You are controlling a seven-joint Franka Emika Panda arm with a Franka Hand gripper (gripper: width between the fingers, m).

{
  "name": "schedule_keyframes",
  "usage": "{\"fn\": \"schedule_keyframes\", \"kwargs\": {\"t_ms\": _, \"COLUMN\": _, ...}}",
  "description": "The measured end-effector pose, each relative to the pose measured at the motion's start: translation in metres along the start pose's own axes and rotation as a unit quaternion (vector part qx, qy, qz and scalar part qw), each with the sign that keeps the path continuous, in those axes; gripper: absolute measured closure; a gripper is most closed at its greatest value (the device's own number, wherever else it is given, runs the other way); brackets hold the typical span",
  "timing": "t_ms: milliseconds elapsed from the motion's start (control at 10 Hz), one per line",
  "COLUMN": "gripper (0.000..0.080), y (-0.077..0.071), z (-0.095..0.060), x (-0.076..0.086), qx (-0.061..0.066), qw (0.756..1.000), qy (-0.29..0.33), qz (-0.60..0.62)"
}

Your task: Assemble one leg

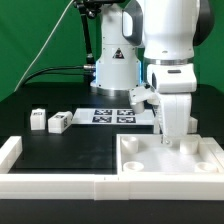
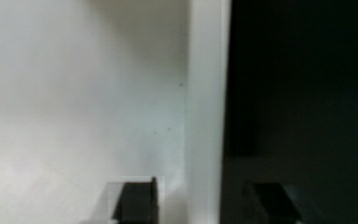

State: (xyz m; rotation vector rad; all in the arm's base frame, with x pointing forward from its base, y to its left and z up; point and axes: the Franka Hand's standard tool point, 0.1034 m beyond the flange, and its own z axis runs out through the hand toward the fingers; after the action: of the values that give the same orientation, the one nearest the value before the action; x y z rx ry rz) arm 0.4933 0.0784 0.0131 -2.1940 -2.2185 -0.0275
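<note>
Unclear around the gripper (image 1: pixel 172 142)
Its fingertips (image 2: pixel 137 203) are blurred and cut off by the wrist picture's edge; grip uncertain; white tray (image 1: pixel 128 168) runs past the frame; tag on the leg (image 1: pixel 58 122) too small to read.

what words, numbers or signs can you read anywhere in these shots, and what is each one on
No words or numbers are readable in either view.
Dark triangle sign on the robot base: its symbol is too small to read.
Square tags on the marker board: black-and-white patterns, no letters.
Tags on the leg furthest to the exterior view's left and the leg beside it: too small to read.
</note>
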Motion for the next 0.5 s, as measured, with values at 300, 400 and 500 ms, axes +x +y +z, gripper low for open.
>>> {"fn": "schedule_keyframes", "kwargs": {"t_ms": 300, "gripper": 0.0243, "y": 0.0, "z": 0.0001, "x": -0.0004, "qx": 0.0, "qw": 1.0, "qy": 0.0, "qz": 0.0}}
{"fn": "schedule_keyframes", "kwargs": {"t_ms": 400, "gripper": 0.0168, "y": 0.0, "z": 0.0001, "x": -0.0006, "qx": 0.0, "qw": 1.0, "qy": 0.0, "qz": 0.001}}
{"fn": "schedule_keyframes", "kwargs": {"t_ms": 500, "gripper": 0.0168, "y": 0.0, "z": 0.0001, "x": -0.0007, "qx": 0.0, "qw": 1.0, "qy": 0.0, "qz": 0.001}}
